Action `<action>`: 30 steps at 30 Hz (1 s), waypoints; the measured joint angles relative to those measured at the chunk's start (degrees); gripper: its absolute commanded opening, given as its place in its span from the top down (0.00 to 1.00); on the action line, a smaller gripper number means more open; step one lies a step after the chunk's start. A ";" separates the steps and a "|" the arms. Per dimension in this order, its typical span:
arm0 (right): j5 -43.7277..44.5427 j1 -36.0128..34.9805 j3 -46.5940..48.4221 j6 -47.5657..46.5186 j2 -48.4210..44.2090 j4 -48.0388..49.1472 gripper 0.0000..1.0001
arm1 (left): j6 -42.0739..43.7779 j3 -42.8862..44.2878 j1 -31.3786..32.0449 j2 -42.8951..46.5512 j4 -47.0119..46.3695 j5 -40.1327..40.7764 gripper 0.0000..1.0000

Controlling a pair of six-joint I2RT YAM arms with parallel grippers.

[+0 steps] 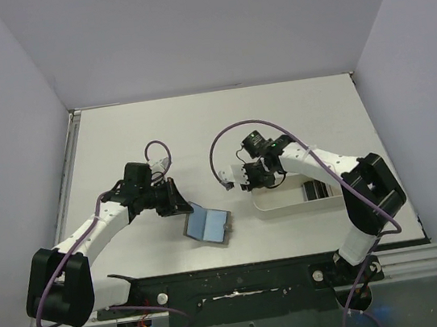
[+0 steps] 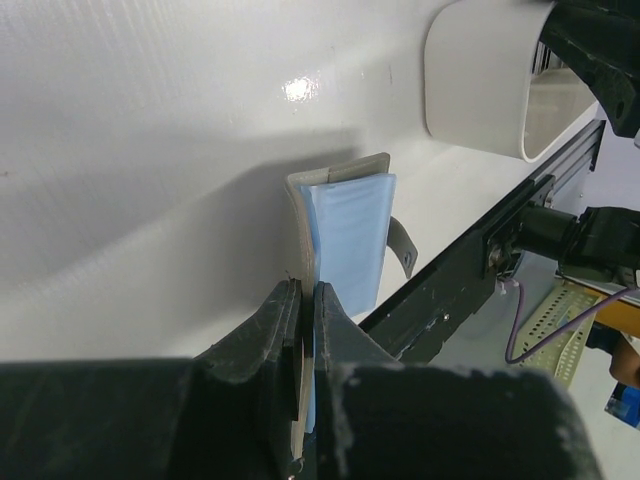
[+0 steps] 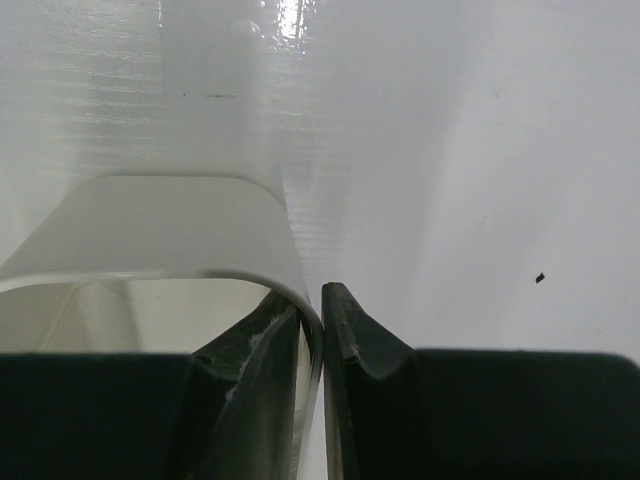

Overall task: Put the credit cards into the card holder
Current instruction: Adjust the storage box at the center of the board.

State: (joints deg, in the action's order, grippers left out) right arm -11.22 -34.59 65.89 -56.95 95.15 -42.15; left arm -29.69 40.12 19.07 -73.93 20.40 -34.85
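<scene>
The card holder [image 1: 209, 224] is held open above the table, its light blue lining up. My left gripper [image 1: 177, 199] is shut on its left edge. In the left wrist view the card holder [image 2: 345, 230] runs out from between the closed fingers of the gripper [image 2: 305, 292], its grey snap strap hanging at the side. The dark credit cards [image 1: 316, 190] lie in the white tray [image 1: 285, 201]. My right gripper [image 1: 251, 177] is shut on the tray's left end wall. In the right wrist view the gripper [image 3: 318, 296] has one finger inside the tray [image 3: 150, 215] and one outside.
The white tray also shows at the top right of the left wrist view [image 2: 480, 85]. The black base rail [image 1: 235, 279] runs along the near edge. A raised table border [image 1: 74, 176] and grey walls close the left, back and right sides.
</scene>
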 measured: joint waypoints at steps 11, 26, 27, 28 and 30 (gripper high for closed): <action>-1.07 -0.87 -0.57 -2.34 0.07 3.34 0.57 | 0.04 0.00 0.00 0.00 0.28 0.35 1.00; 7.61 -1.53 -7.82 42.36 -18.27 23.02 0.45 | 0.02 0.00 0.00 -0.02 0.39 0.02 1.00; 10.49 -1.62 -7.67 47.10 -18.97 23.30 0.45 | 0.04 0.00 0.00 -0.02 0.39 -0.11 1.00; 14.47 -1.64 -6.88 52.70 -19.19 22.23 0.45 | 0.04 0.00 0.00 -0.02 0.39 -0.20 1.00; 19.80 -1.62 -5.22 60.02 -18.49 19.28 0.44 | 0.04 0.00 0.00 -0.02 0.39 -0.33 1.00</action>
State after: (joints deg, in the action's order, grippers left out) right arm 8.58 -36.21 60.66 3.07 76.66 -22.87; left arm -29.65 40.12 19.07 -73.95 20.80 -35.18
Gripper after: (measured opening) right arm 0.555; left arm 0.029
